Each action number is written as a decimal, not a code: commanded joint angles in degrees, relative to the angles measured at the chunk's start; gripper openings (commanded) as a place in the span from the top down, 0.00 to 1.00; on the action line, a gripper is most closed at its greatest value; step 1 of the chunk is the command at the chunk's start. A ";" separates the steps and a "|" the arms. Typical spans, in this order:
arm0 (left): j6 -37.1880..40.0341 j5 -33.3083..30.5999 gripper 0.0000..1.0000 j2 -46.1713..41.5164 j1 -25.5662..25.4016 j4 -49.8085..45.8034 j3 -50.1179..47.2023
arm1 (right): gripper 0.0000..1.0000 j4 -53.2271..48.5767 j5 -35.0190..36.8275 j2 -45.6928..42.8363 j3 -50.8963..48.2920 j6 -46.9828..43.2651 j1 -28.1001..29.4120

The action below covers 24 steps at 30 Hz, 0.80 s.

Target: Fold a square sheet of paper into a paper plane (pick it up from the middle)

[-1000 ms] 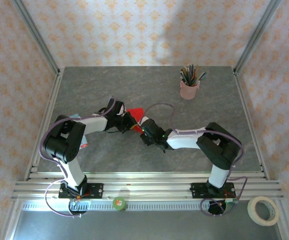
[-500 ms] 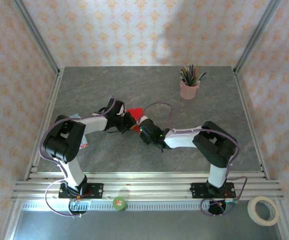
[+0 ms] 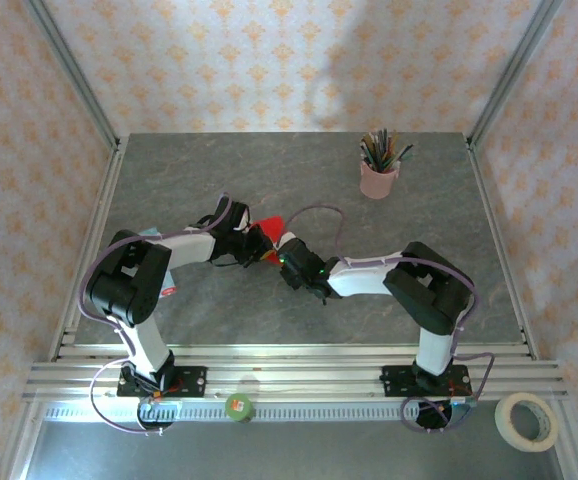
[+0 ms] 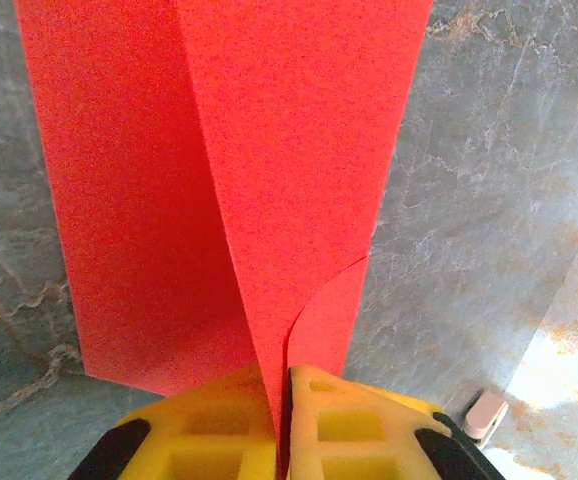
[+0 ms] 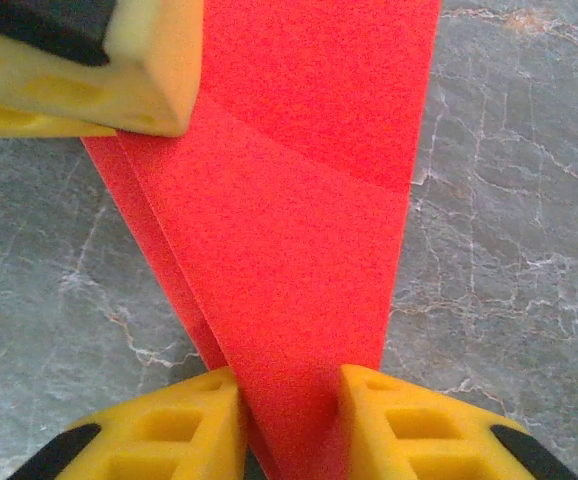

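Observation:
The red sheet of paper (image 3: 272, 224) is folded lengthwise into layers and held above the grey table between both arms. In the left wrist view the paper (image 4: 219, 180) shows a centre crease, and my left gripper (image 4: 284, 400) is shut on its lower edge. In the right wrist view the paper (image 5: 299, 250) narrows down into my right gripper (image 5: 291, 420), whose yellow fingers (image 5: 419, 430) stand part open on both sides of it. One left finger (image 5: 119, 70) shows at the top left of that view. From above, my left gripper (image 3: 259, 243) and right gripper (image 3: 283, 252) almost touch.
A pink pencil cup (image 3: 378, 178) with several pencils stands at the back right. A roll of tape (image 3: 526, 420) and a green roll (image 3: 239, 407) lie in front of the rail. Aluminium frame posts border the table (image 3: 461, 243).
My right gripper has narrowed around the paper and its arm has shifted slightly left. The left arm and its grip are unchanged.

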 commanded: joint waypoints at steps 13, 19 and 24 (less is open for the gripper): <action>0.57 -0.82 0.88 -1.53 -0.39 -1.79 2.23 | 0.76 0.78 2.00 1.68 1.79 -0.41 0.45; 0.68 -1.34 0.87 -1.76 -0.46 -2.21 2.27 | 0.80 0.69 1.92 0.87 1.09 -0.32 0.46; 0.87 -1.67 0.82 -2.01 -0.15 -2.64 2.64 | 0.85 0.85 1.15 0.83 0.60 -0.11 0.46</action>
